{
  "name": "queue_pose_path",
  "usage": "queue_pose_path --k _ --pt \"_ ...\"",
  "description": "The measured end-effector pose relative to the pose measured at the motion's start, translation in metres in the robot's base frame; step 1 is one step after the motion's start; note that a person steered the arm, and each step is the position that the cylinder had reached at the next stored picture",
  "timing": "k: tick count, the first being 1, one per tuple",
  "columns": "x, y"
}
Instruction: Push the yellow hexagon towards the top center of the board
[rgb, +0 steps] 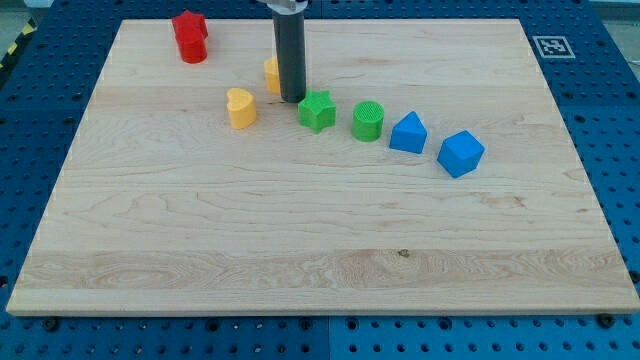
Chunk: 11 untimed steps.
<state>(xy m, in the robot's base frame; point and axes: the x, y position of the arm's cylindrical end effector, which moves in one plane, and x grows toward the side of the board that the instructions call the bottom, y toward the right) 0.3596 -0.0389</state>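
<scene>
Rod's tip (292, 99) down on board (300, 250), no gripper on rig so no jaw state to tell. Yellow hexagon (271, 73) just left of rod, mostly hidden behind it. Risk: tip sits beside hexagon, not near side, so push fwd may glance off, skid it left twd red block (190, 36). Green star (317, 110) close right, could get clipped.

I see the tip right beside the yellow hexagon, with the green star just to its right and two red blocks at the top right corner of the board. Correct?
Not quite. The red blocks sit at the board's top left, not top right, as the camera view shows. The rest holds: my tip is beside the yellow hexagon, with the green star just to its right.
</scene>
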Motion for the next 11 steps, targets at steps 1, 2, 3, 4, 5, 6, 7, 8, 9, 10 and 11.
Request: queue_pose_path --k 1,2,3,4,5,6,7,8,9,10,11 --pt "0.013 -0.012" --pt "-0.004 -0.022" --pt "-0.015 -0.022" --pt "-0.017 -0.022" --pt "-0.019 -0.022" --pt "-0.019 -0.022" --pt "-0.019 -0.029" --pt "-0.028 -0.029" --pt "-0.038 -0.035" --pt "-0.040 -0.047" --pt "-0.044 -0.048"
